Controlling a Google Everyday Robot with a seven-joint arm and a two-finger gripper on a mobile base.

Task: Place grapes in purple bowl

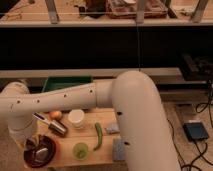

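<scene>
At the lower left of the frame, the gripper point(36, 147) hangs over the purple bowl point(46, 159); whether it grips anything I cannot tell, and the grapes are not clearly visible. Releasing off-centre could roll them onto the surface point(102, 155)

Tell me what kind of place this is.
Probably a lab or workshop test area, not a kitchen: a small wooden table set with props, a power brick with cables on the floor, railings behind. The gripper is over the purple bowl.
</scene>
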